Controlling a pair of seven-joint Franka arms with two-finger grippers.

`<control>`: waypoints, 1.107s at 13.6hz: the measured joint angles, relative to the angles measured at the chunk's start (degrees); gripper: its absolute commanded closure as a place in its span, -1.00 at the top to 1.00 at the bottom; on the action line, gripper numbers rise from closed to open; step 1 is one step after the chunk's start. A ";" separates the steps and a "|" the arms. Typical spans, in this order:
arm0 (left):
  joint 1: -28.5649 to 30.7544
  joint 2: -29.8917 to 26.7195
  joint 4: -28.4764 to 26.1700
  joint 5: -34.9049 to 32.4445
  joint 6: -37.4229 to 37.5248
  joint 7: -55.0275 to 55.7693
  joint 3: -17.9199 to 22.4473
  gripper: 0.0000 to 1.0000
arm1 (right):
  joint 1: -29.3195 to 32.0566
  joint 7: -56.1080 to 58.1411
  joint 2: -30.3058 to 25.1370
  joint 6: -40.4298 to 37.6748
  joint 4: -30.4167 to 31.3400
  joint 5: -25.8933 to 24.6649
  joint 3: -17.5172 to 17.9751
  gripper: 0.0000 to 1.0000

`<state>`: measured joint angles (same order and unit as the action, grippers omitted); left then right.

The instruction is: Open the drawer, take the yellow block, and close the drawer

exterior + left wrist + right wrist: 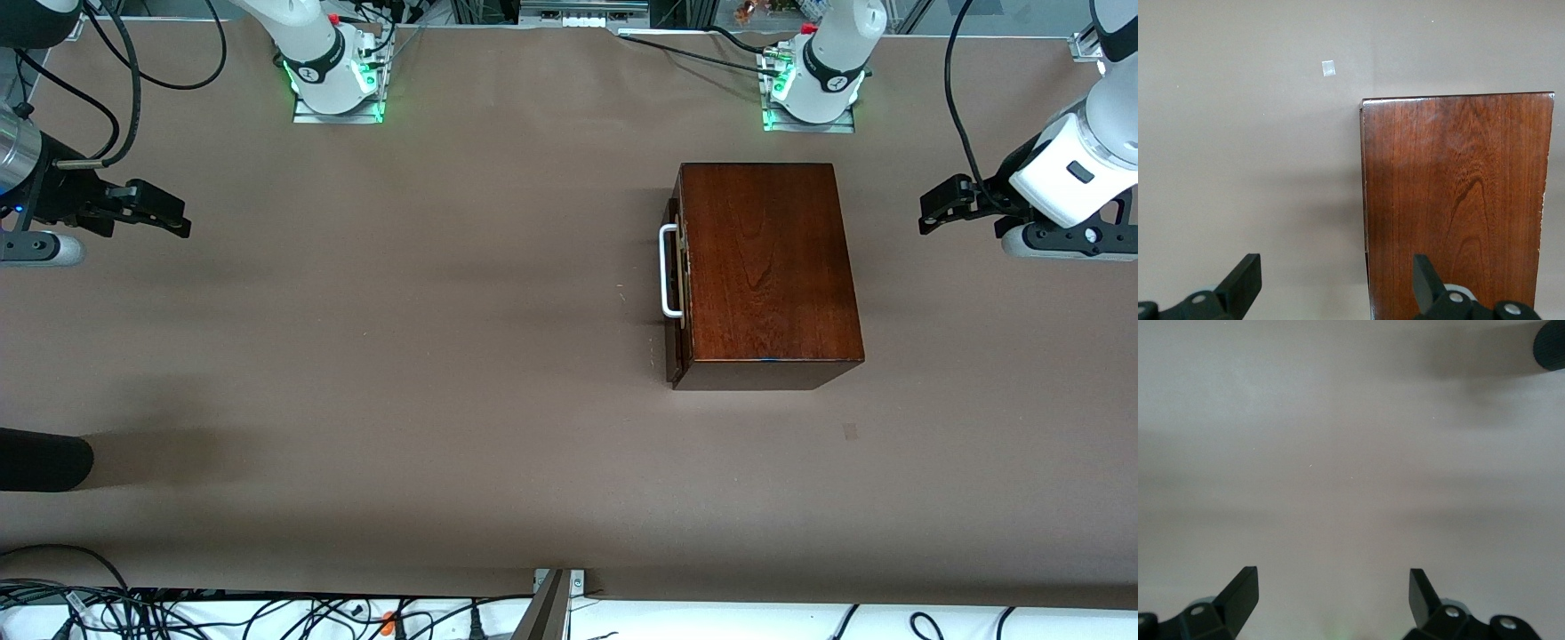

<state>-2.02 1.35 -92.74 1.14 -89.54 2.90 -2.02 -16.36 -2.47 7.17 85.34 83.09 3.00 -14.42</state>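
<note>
The mahogany cabinet (765, 267) stands on the table toward the left arm's end. Its drawer (676, 293) is pushed in, with the dark front and white bar handle (669, 271) facing the right arm's end. The yellow block is hidden. My left gripper (929, 213) hangs open and empty in the air beside the cabinet's back end. In the left wrist view one finger shows over the cabinet's top. My right gripper (182, 218) is open and empty over bare table at the right arm's end, and it also shows in the right wrist view (1333, 593).
A dark rounded object (44, 460) juts in at the table edge by the right arm's end and also shows in the right wrist view (1549, 343). A small tape square (850, 431) lies nearer the front camera than the cabinet. Cables (267, 613) run along the nearest edge.
</note>
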 measured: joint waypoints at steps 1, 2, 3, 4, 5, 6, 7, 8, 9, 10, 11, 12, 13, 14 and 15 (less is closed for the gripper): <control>0.00 0.00 0.00 0.00 0.00 0.00 0.00 1.00 | 0.00 0.00 0.00 0.00 0.00 0.00 0.00 1.00; 0.00 0.00 0.00 0.00 0.00 0.00 0.00 1.00 | 0.00 0.00 0.00 0.00 0.00 0.00 0.00 1.00; 0.00 0.00 0.00 0.00 0.00 0.00 0.00 1.00 | 0.00 0.00 0.00 0.00 0.00 0.00 0.00 1.00; 0.00 0.00 0.00 0.00 0.00 0.00 0.00 1.00 | 0.00 0.00 0.00 0.00 0.00 0.00 0.00 1.00; 0.00 0.00 0.00 0.00 0.00 0.00 0.00 1.00 | 0.00 0.00 0.00 0.00 0.00 0.00 0.00 1.00; 0.01 0.00 0.00 0.00 0.00 0.00 0.00 1.00 | 0.00 0.00 0.00 0.00 0.00 0.00 0.00 1.00; 0.02 0.00 0.00 0.00 0.00 0.00 0.00 1.00 | 0.00 0.00 0.00 0.00 0.00 0.00 0.00 1.00; 0.02 0.00 0.00 0.00 0.00 0.00 0.00 1.00 | 0.00 0.00 0.00 0.00 0.00 0.00 0.00 1.00; 0.02 0.00 0.00 0.00 0.00 0.00 0.00 1.00 | 0.00 0.00 0.00 0.00 0.00 0.00 0.00 1.00; 0.01 0.00 0.00 0.00 0.00 0.00 0.00 1.00 | 0.00 0.00 0.00 0.00 0.00 0.00 0.00 1.00; -0.01 0.00 0.00 0.00 0.06 0.00 0.00 1.00 | 0.00 0.00 0.00 0.00 0.00 0.00 0.00 1.00; -0.01 0.00 0.00 0.00 0.30 0.00 0.00 1.00 | 0.00 0.00 0.00 0.00 0.00 0.00 0.00 1.00; -0.01 0.00 0.00 0.00 0.50 0.00 0.00 1.00 | 0.00 0.00 0.00 0.00 0.00 0.00 0.00 1.00; -0.01 0.00 0.00 0.00 0.62 0.00 0.00 1.00 | 0.00 0.00 0.00 0.00 0.00 0.00 0.00 1.00; -0.03 0.00 0.00 0.00 0.65 0.00 0.00 1.00 | 0.00 0.00 0.00 0.00 0.00 0.00 0.00 1.00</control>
<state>-2.05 1.36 -92.74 1.14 -88.88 2.90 -2.02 -16.36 -2.47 7.17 85.34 83.09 3.00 -14.42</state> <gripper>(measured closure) 0.000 0.000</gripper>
